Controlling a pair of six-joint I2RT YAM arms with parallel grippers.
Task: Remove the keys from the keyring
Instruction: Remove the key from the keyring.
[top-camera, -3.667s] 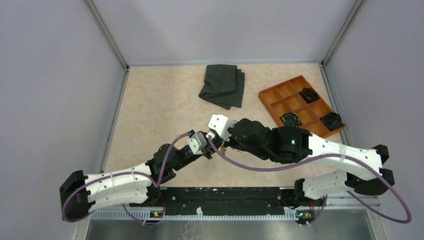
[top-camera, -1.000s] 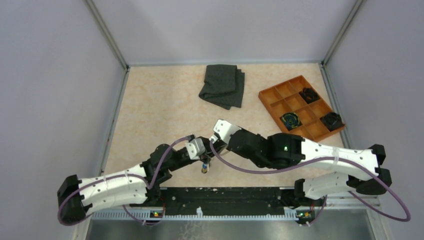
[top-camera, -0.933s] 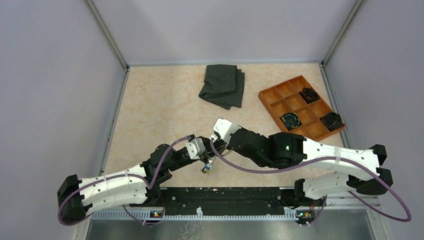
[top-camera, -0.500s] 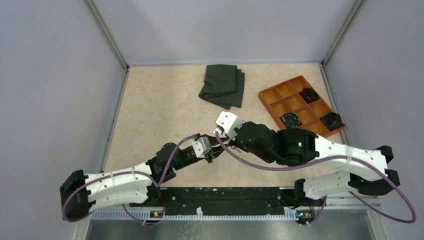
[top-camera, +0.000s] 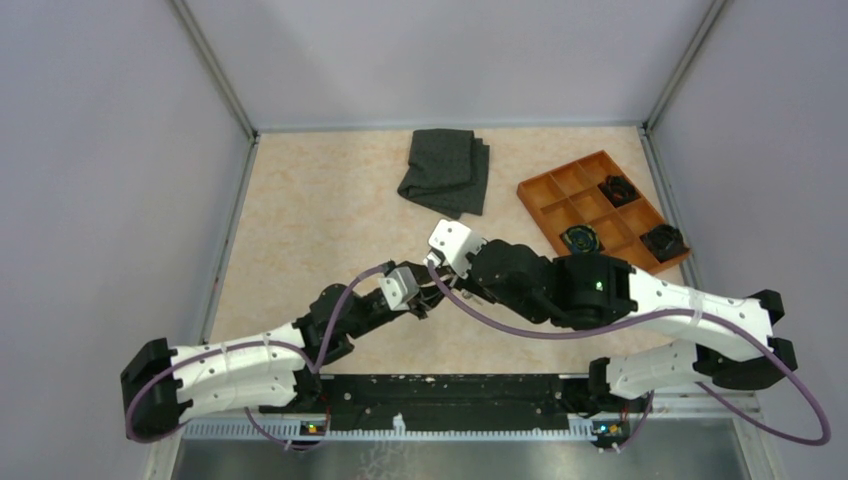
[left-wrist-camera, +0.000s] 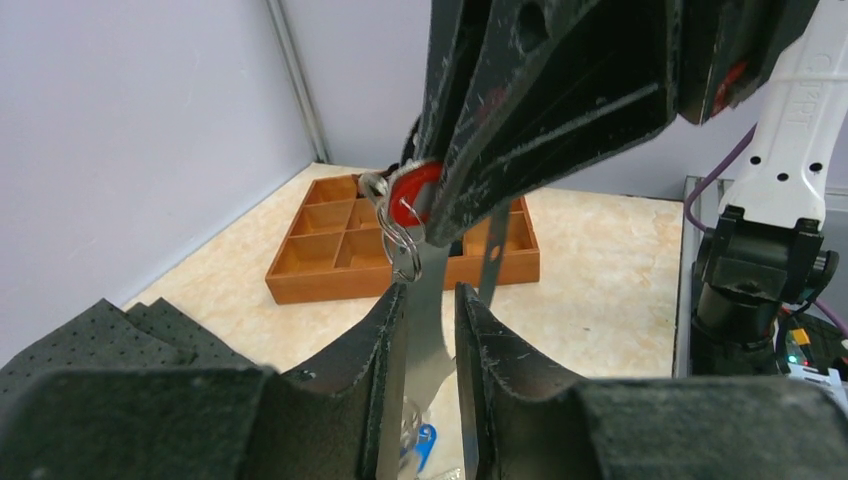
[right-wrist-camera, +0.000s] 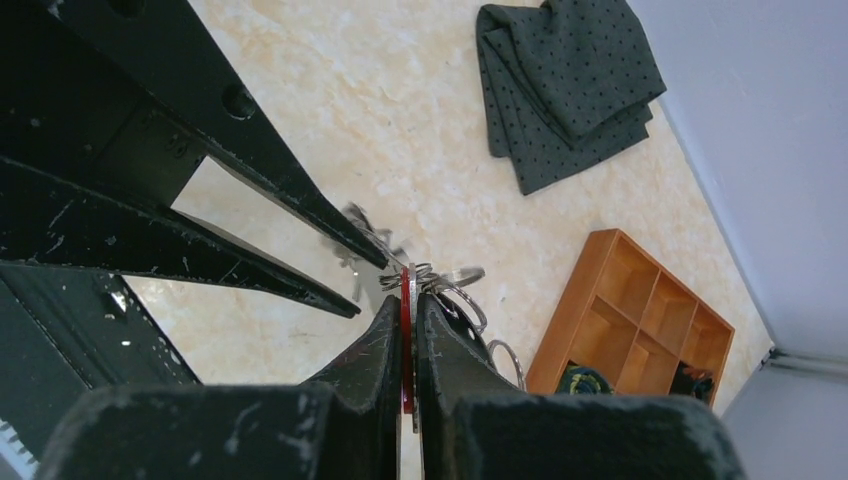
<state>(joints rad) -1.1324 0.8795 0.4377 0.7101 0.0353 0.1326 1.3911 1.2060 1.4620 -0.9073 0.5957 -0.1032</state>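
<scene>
Keyring update, going left to right. Left gripper (left-wrist-camera: 430, 296) sat at the bottom of its wrist view with its jaws only a narrow gap apart. The pale grey band of the keyring (left-wrist-camera: 426, 268) ran down between them. Honestly couldn't tell if the pads were touching it or just sitting either side. A blue key (left-wrist-camera: 424, 443) peeked out low down, right behind that gap.

Up the band were a few small metal rings (right-wrist-camera: 452, 283), bunched just beside a red key (left-wrist-camera: 413, 188). Right gripper (right-wrist-camera: 408, 300) came in from the upper right of the left wrist view, jaws squeezed tight on the red key's head. So the whole bunch hung in the air between the two grippers, above the beige table (top-camera: 320, 220) near the middle of the overhead shot.

Further back, a folded dark grey cloth (top-camera: 445, 170) lay flat near the far wall.

Over on the right was the orange tray (top-camera: 538, 212), split into a grid of little cells. Three cells each held a black lumpy clump: one on the far side (top-camera: 618, 189), one on the near side with a greenish look (top-camera: 581, 240), and one at the right corner (top-camera: 662, 240). None of the keys were in the tray.
</scene>
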